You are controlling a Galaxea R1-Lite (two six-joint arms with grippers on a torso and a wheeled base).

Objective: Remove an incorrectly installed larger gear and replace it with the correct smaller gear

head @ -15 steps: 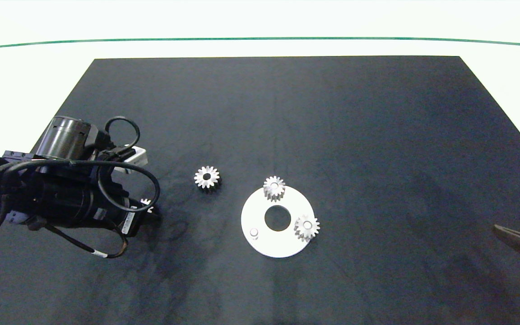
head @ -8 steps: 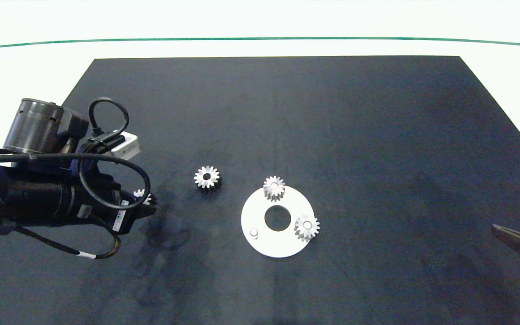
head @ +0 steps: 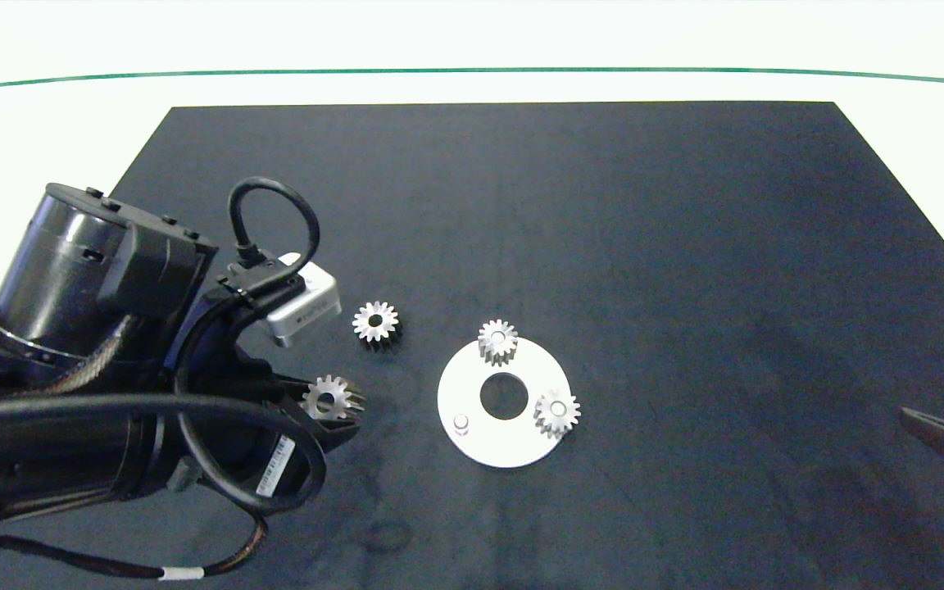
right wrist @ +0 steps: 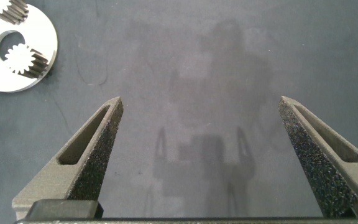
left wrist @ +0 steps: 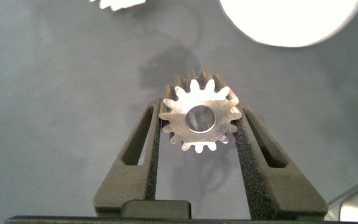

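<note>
**Silver gear held in the left hand above the black mat**

Matte black mat covers most of the pale bench. Near its middle lies a flat white disc with a round centre hole. Two gears with short blunt teeth sit on the disc's rim, one at its far edge and one on its right edge, and a bare peg stands near the disc's left edge.

The larger gear, silver-white with long pointed teeth like a star, lies flat on the mat to the left of the disc, apart from it.

The left hand comes in from the left, its bulky dark arm and looped cable hiding much of the mat there. Its two grey foam-lined fingers clamp the smaller gear by its toothed sides. This gear shows a bright face, short blunt teeth, dark flanks and a round centre hole, and it is held clear of the mat, nearer the camera than the larger gear and left of the disc.

The right hand rests at the mat's right edge, fingers spread wide and holding nothing.
</note>
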